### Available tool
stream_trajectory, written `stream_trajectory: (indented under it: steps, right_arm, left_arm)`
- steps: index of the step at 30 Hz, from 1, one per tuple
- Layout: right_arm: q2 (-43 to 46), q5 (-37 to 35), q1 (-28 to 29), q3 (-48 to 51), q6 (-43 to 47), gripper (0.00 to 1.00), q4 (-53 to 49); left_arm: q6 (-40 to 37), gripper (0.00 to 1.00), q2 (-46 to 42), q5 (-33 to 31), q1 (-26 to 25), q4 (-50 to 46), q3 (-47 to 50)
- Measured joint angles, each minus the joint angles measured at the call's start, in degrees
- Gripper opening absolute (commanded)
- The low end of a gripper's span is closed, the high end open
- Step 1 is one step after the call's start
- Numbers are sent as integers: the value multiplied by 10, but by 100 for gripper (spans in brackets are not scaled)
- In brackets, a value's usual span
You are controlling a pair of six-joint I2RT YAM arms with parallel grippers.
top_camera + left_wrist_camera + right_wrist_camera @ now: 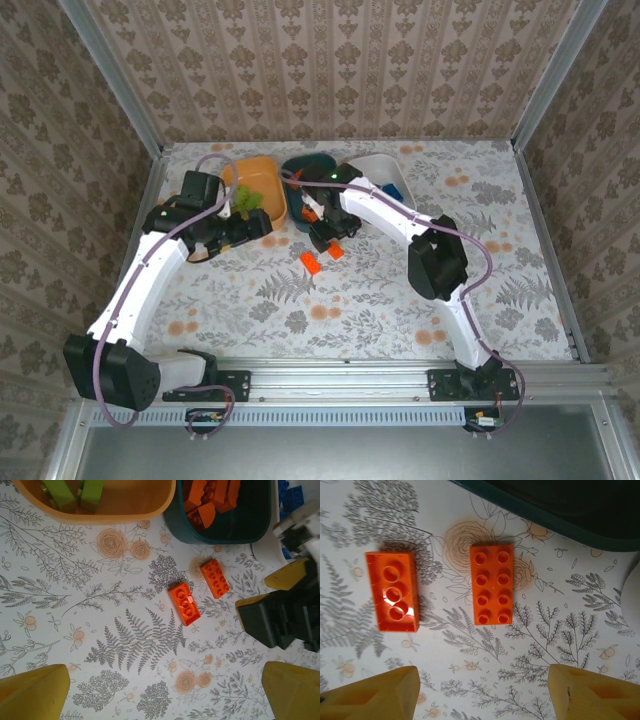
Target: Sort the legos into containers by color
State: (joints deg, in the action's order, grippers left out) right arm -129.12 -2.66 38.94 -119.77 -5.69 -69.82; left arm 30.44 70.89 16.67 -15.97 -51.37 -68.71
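Right gripper (482, 685) jaws apart, empty, studded brick (492, 584) at its 12 o'clock, upturned brick (392, 591) at 10; left gripper (165, 690) jaws wide apart, empty.

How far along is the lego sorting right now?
Mostly done: green bricks sit in the orange bowl, orange bricks in the teal bowl, blue bricks in the white bowl. Nothing is held; the right gripper hangs open above a studs-up brick and a flipped brick, both orange, both left to bowl.

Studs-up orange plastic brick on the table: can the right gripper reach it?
Probably yes: the right gripper hangs open close to the orange brick, with bare table between them.
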Motion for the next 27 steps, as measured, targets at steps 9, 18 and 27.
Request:
stream_trajectory:
  steps: [9,18,27]
  right_arm:
    - [-42,-4,0,-2,2,70,6]
    - [-85,-5,0,-14,6,68,11]
    - [-112,-16,-1,-30,5,59,31]
  left_arm:
    - [0,100,-2,0,14,-1,1]
    - [0,100,-2,1,23,-5,1]
    - [-5,100,-2,2,33,-29,1]
